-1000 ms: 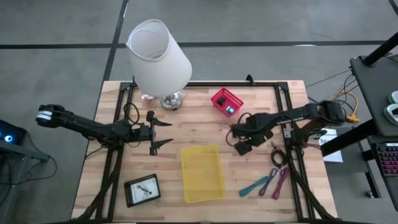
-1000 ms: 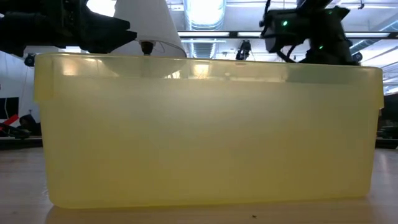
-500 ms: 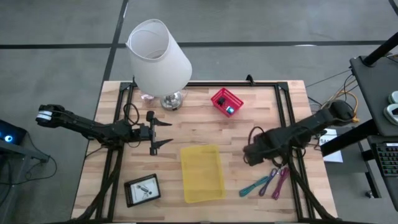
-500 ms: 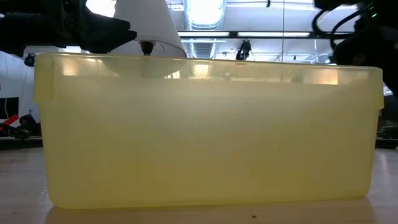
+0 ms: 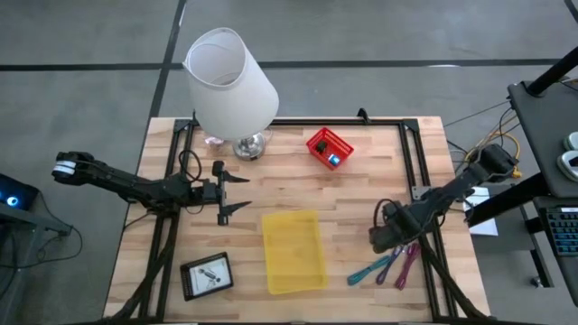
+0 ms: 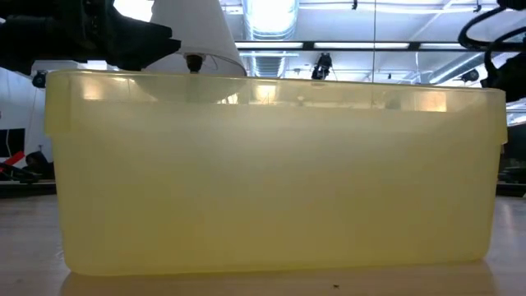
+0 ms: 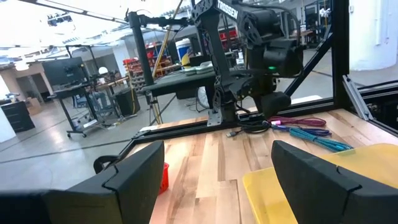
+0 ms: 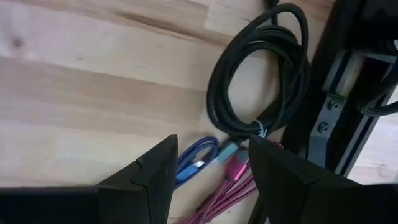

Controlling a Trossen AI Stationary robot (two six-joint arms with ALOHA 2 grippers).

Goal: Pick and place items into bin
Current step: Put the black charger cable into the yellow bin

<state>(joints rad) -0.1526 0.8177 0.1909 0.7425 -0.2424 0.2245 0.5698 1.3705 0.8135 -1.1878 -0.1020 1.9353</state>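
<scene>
The black coiled cable [image 8: 261, 93] sits by the surface's right edge rail, right next to the teal strip [image 5: 370, 269] and pink-purple strip [image 5: 406, 264]. Right tool [image 8: 208, 168] hovers over it, fingers partly open. I'd drop straight down on one side of the loop so it doesn't snag the strips, then carry it to the yellow bin [image 5: 293, 251]. Left tool [image 5: 237, 189] idles open near the lamp [image 5: 230, 79]
</scene>
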